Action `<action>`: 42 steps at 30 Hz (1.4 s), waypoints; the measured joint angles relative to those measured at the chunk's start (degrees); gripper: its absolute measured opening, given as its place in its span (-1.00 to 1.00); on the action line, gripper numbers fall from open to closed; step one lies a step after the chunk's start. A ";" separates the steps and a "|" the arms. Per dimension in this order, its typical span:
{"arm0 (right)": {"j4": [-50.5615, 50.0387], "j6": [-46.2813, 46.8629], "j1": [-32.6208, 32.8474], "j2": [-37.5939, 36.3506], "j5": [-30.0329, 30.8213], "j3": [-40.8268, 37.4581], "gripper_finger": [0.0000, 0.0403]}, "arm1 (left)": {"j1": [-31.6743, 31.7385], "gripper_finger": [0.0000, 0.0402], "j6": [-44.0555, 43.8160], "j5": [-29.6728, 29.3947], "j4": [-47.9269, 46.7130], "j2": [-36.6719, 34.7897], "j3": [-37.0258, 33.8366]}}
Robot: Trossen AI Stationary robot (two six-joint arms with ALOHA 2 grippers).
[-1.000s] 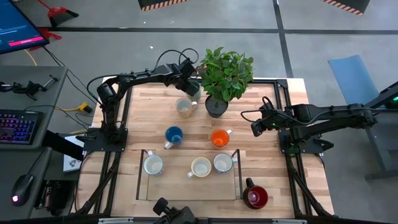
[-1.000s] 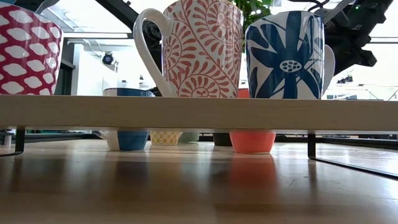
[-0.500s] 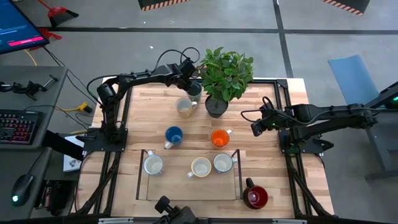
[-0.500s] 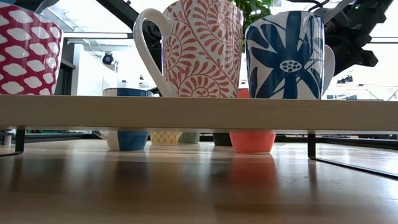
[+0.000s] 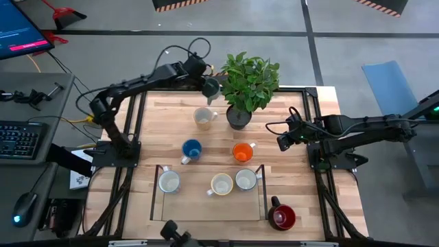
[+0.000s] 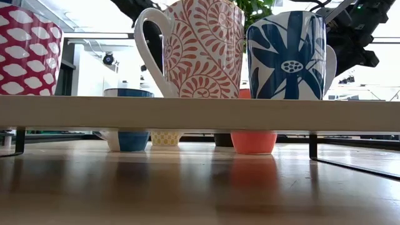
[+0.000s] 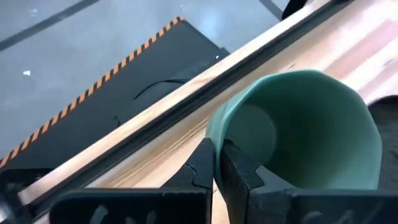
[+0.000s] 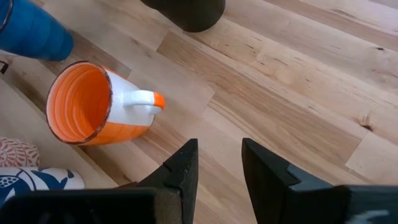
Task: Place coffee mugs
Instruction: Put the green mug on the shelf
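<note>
My left gripper point(image 5: 206, 84) is raised over the table's far edge beside the plant, shut on the teal green mug point(image 5: 212, 87), which also fills the left wrist view point(image 7: 298, 130). A cream mug point(image 5: 203, 117), a blue mug point(image 5: 191, 149) and an orange mug point(image 5: 242, 151) stand on the table. Three white patterned mugs point(image 5: 221, 184) stand on a low wooden shelf point(image 6: 200, 112). A dark red mug point(image 5: 282, 217) sits at the near right corner. My right gripper point(image 5: 282, 142) hovers open to the right of the orange mug point(image 8: 93, 102). My left gripper pinches the teal mug's wall at the rim point(image 7: 219, 140), one finger inside the cup and one outside. The mug is lifted clear of the table and tilted, its opening turned toward the wrist camera.
A dark pot with a leafy plant point(image 5: 248, 82) stands right beside the held mug. The shelf's metal frame point(image 5: 263, 192) rises at the near middle. Bare wood lies between the orange mug and the right gripper point(image 8: 298, 93).
My left gripper has risen and drawn toward the table's far edge, lifting the teal mug clear of the table; the mug's base no longer shows in the low view. The arm's elbow has swung toward the left.
</note>
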 joint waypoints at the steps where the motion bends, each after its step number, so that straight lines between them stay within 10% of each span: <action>1: 0.00 0.00 -0.02 -0.02 -0.09 0.02 -0.49 | -0.39 -1.00 0.00 -0.17 -1.05 -1.16 0.00; 20: -0.04 -1.84 0.00 -0.01 -0.35 0.01 -0.49 | -22.70 -1.00 -6.97 -0.98 -18.48 -22.95 0.02; 42: -0.14 -4.09 -0.01 0.02 -4.56 0.01 -0.49 | -57.40 -1.00 -37.01 -6.34 -25.01 -18.32 0.00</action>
